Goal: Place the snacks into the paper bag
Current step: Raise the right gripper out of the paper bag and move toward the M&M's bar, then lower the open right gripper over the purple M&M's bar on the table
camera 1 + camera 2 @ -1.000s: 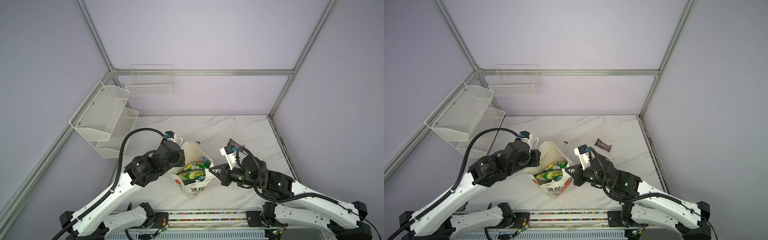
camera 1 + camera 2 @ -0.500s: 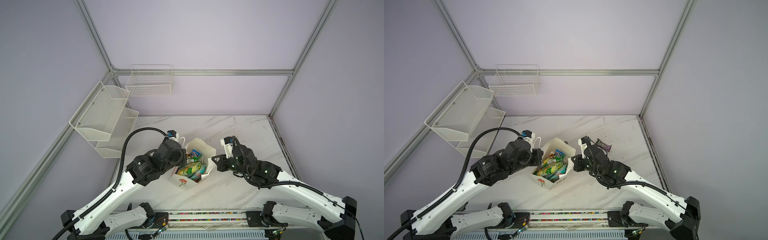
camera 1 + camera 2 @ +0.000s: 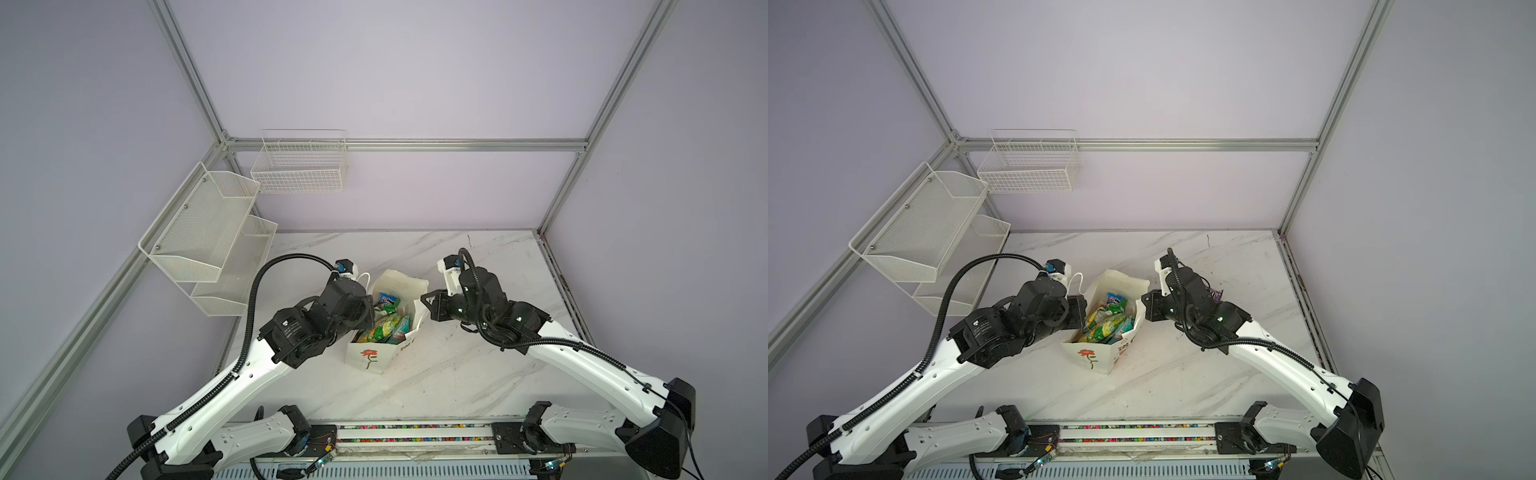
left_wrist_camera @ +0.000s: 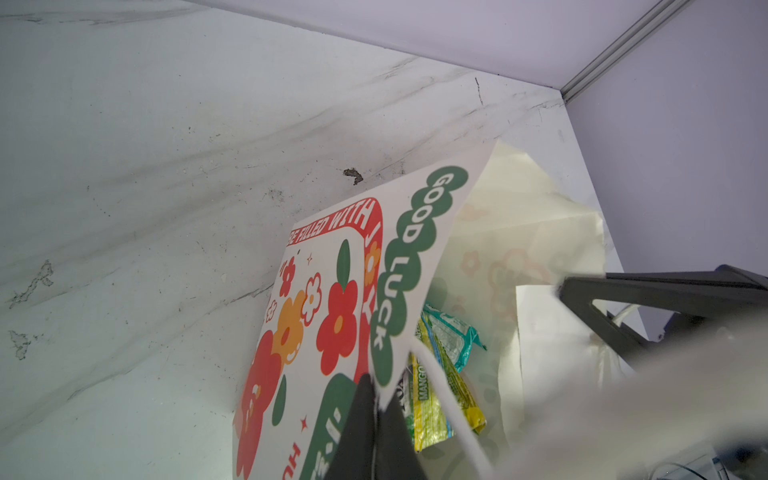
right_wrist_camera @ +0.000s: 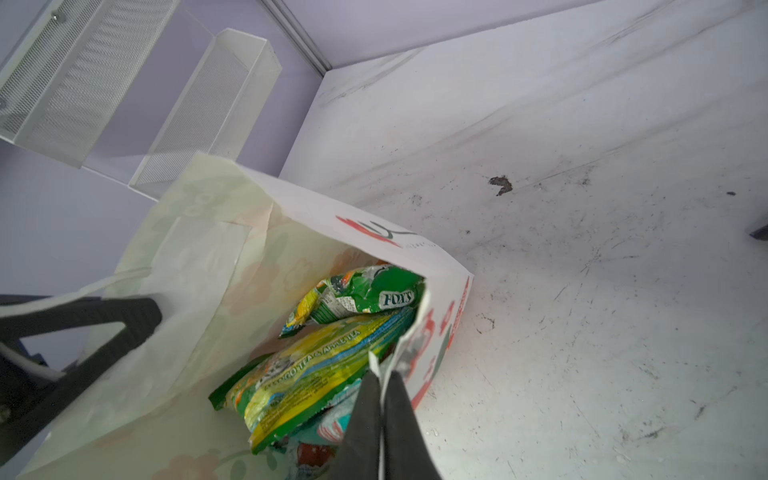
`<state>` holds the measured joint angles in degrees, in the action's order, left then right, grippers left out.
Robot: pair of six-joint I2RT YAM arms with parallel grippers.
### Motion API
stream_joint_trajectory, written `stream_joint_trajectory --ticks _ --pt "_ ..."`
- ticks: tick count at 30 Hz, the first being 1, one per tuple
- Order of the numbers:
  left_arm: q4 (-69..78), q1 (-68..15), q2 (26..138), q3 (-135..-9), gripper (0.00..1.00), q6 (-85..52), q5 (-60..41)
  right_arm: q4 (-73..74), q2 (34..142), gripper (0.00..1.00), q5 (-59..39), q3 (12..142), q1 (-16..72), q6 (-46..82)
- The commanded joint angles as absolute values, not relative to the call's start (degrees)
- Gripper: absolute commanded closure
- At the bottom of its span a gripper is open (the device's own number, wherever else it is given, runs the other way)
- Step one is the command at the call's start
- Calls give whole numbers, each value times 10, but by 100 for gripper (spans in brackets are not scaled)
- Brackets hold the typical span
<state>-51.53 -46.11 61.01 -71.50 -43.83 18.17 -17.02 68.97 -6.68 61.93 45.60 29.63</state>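
The white paper bag (image 3: 370,358) (image 3: 1093,356) with red flower prints stands tilted mid-table, mouth open. Several snacks (image 3: 384,326) (image 3: 1106,328) lie inside: a green FOX'S packet (image 5: 365,295), a yellow-green packet (image 5: 316,374) (image 4: 436,386) and a teal one (image 4: 451,336). My left gripper (image 4: 374,384) (image 3: 1082,309) is shut on the bag's left rim (image 4: 332,299). On the opposite rim (image 5: 440,282), my right gripper (image 5: 381,376) (image 3: 424,302) pinches the paper edge. A dark purple packet (image 3: 1215,296) peeks out on the table behind the right arm.
Two white wire baskets (image 3: 299,166) (image 3: 208,232) hang on the back and left walls. The marble table (image 3: 457,374) has a dark stain (image 5: 500,185) beyond the bag. A rail (image 3: 415,432) runs along the front edge.
Both grippers have carried the bag away from the front edge and turned it, so its flower side faces forward. The right arm swung back and now covers most of the dark packet.
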Motion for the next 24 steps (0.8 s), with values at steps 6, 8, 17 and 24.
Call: stream_joint_trajectory --ticks 6,8,17,24 --pt "-445 -433 601 -700 100 -426 165 -137 639 32 -80 632 450 281" --pt "-443 -425 600 -702 100 -424 159 -140 626 29 -80 633 447 280" --pt "-445 -416 594 -704 100 -418 151 -175 613 25 -50 648 404 265" --pt "-446 -414 587 -699 100 -417 152 -179 624 23 -79 641 333 257"
